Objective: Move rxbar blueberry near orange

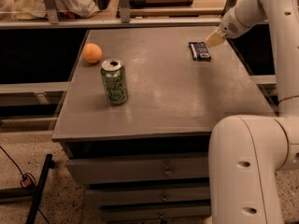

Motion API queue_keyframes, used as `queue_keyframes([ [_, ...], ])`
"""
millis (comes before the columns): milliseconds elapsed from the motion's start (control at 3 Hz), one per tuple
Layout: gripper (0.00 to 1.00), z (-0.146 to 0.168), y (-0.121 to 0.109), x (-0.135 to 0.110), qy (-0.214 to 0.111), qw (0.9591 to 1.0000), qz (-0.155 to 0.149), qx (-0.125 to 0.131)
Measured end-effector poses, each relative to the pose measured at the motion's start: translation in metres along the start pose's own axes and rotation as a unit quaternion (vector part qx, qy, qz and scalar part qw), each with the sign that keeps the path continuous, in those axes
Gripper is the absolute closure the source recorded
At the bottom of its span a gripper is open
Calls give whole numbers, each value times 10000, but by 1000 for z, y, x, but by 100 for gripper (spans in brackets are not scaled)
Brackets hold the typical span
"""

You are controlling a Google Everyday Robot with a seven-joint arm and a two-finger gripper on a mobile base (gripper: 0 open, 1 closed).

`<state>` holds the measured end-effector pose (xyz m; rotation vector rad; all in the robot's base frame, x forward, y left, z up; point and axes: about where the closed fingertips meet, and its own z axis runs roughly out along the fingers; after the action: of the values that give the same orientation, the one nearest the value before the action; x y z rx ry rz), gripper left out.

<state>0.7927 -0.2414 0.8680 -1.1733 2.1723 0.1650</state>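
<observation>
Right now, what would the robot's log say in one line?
gripper: over table back right, beside rxbar blueberry | bar: flat on table, not lifted | orange: back left | green can: in front of orange
</observation>
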Motion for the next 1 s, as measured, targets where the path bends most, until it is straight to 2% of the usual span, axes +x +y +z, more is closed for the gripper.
queue_keyframes([
  [667, 13, 14, -4, 7, 201, 9985, 504, 72],
  [1000, 0, 15, -5, 9, 186, 9971, 730, 80],
])
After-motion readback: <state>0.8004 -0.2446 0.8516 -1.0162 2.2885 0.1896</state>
